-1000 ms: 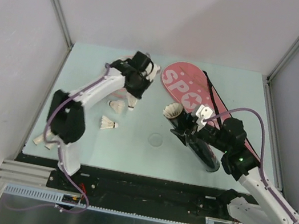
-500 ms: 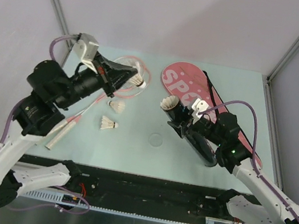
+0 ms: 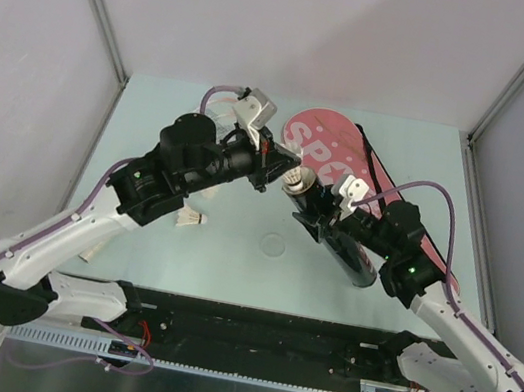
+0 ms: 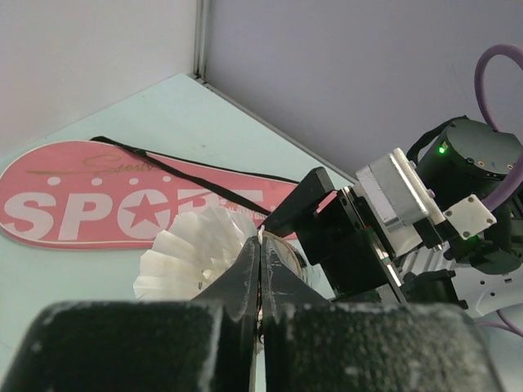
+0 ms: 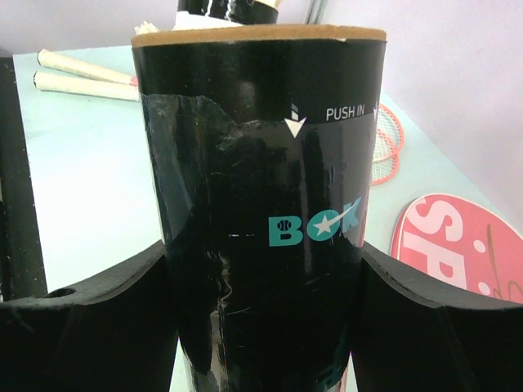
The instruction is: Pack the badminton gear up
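White-feathered, near weightless and easily crushed: holds the shuttlecock pinched between the closed jaws of the left gripper, right at the mouth of the black tube, above the middle of the tabletop; probably best taken by the firm cork end, never squeezed across the skirt. Clamps the stiff, slick, likely light tube around its body with the right gripper, jaws pressed on either side. Reads "PUSH IN" with an arrow and teal "BOK" on the tube, white "SPORT" on the pink cover lying towards the far right.
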`<act>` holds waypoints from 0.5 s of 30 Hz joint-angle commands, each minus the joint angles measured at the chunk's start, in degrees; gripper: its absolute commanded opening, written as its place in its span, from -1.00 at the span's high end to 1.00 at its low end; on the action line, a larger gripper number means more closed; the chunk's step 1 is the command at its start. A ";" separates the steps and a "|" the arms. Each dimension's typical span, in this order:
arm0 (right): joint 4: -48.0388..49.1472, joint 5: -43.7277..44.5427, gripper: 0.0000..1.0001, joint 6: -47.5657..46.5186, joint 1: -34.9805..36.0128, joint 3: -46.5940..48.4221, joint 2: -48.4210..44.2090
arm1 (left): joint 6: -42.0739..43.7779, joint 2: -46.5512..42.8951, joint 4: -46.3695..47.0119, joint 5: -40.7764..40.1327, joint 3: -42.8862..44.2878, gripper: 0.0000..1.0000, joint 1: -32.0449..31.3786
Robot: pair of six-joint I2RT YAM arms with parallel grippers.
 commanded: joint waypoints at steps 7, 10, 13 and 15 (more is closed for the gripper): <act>5.42 -0.46 1.00 1.46 0.66 1.59 -1.97 | -1.99 1.11 6.07 -0.24 -0.49 0.99 -1.51; 6.56 -0.11 1.00 1.73 0.66 1.59 -1.97 | -4.27 2.17 6.60 2.66 -1.01 0.89 -1.78; 7.27 -0.28 1.00 2.08 0.58 1.59 -1.88 | -6.73 1.64 7.66 3.46 -3.38 0.45 -1.95; 7.27 -0.37 1.00 2.08 0.66 1.59 -1.80 | -8.23 0.42 9.94 5.74 -5.84 0.14 -1.95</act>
